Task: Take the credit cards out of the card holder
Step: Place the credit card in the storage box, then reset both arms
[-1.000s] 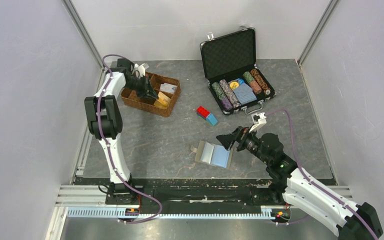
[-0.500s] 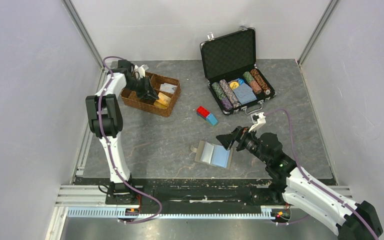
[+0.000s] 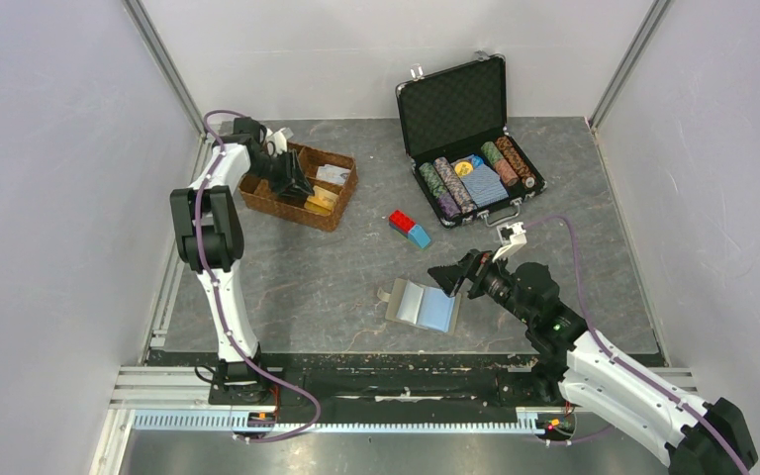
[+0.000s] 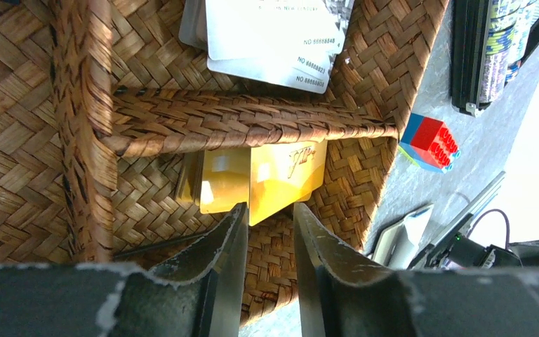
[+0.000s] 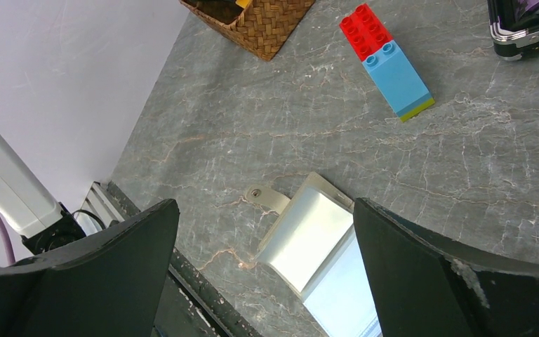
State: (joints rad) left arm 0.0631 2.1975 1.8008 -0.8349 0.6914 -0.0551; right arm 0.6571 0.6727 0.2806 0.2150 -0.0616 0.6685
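The grey-tan card holder (image 3: 414, 302) lies open on the table near the front, its side tab to the left. A light blue plastic sleeve lies on its right half (image 5: 344, 298). My right gripper (image 3: 447, 278) hovers just right of and above the holder (image 5: 307, 232), open wide and empty (image 5: 263, 210). My left gripper (image 3: 300, 188) is at the wicker tray, its jaws a little apart (image 4: 270, 207). An orange-gold credit card (image 4: 270, 179) lies in the tray's near compartment just past the fingertips. Pale cards (image 4: 274, 35) lie in the far compartment.
The brown wicker tray (image 3: 287, 210) stands at the back left, its divider (image 4: 253, 123) across the left wrist view. An open black chip case (image 3: 455, 109) sits at the back right. A red and blue brick block (image 3: 410, 228) lies mid-table (image 5: 386, 60).
My left gripper's jaws have parted and let go of the orange-gold card, which now rests in the tray. The right arm has not moved.
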